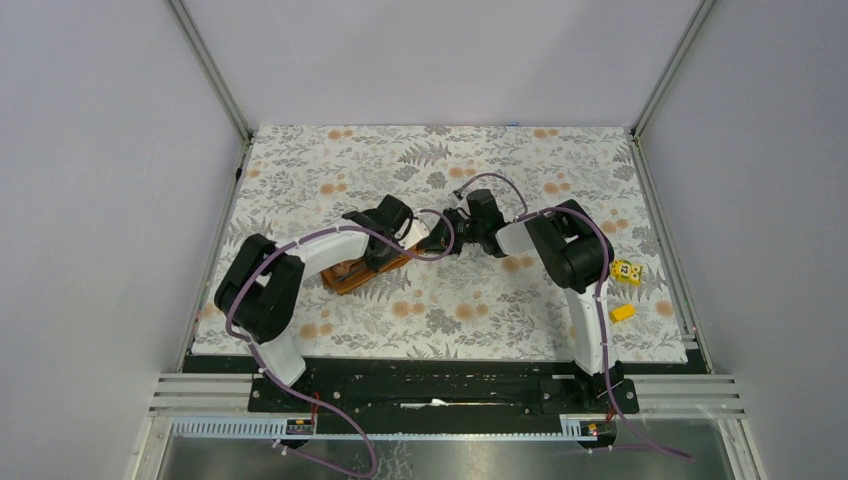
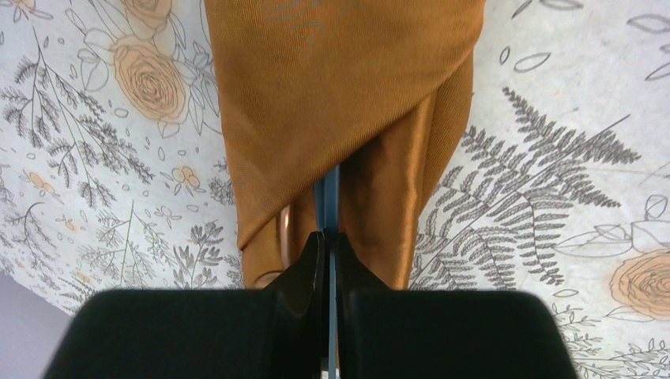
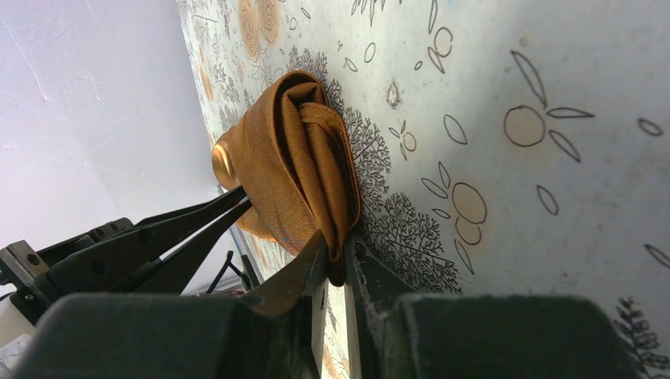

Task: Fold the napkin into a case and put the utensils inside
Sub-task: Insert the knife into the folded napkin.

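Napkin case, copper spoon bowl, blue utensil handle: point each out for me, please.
napkin case (image 3: 304,158), right wrist view, on its folded end.
copper spoon bowl (image 3: 223,164), right wrist view, on its rounded side.
blue utensil handle (image 2: 327,197), left wrist view, on its exposed stretch.

We find the shiny orange-brown napkin case (image 1: 362,273) folded long and narrow, lying slantwise left of centre, its layered folds bulging at one end, where a copper-coloured spoon bowl (image 3: 223,164) peeks out.
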Controlling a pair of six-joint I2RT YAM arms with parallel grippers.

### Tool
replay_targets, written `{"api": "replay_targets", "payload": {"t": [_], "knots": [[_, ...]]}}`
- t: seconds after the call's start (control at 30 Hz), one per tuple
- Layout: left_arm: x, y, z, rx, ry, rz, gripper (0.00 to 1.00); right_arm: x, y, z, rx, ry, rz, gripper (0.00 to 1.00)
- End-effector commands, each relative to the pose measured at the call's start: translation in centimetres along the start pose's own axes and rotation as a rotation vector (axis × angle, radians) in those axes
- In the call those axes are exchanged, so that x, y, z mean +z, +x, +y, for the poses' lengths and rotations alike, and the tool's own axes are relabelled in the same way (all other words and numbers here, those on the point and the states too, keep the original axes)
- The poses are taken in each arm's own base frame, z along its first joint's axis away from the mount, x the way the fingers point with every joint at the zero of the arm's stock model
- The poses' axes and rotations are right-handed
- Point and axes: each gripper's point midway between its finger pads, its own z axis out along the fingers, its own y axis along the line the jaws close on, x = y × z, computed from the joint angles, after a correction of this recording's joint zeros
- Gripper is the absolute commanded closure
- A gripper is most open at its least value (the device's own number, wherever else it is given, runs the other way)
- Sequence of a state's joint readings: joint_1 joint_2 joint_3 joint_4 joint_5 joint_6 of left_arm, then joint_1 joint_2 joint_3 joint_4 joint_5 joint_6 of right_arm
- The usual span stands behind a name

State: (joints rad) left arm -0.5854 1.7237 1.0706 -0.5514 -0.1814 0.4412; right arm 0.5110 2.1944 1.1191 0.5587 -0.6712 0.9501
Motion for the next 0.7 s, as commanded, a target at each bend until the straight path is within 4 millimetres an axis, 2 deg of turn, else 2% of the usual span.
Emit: {"api": "replay_targets", "payload": {"t": [0.0,0.47,0.67], "knots": [[0.1,-3.0,0.6,0.001,-0.003,-0.086,1.0,1.1,1.3,-1.0,-0.007,0.032,0.025,0.83],[0.9,-4.7,0.0,0.024,0.011,-0.12,1.0,1.1,1.5,-1.0,-0.011,0.03,0.031,0.86],[1.2,-4.4,0.0,0.03,0.007,-0.109,1.0,1.0,1.4,-0.7,-0.017,0.026,0.029,0.83]]}}
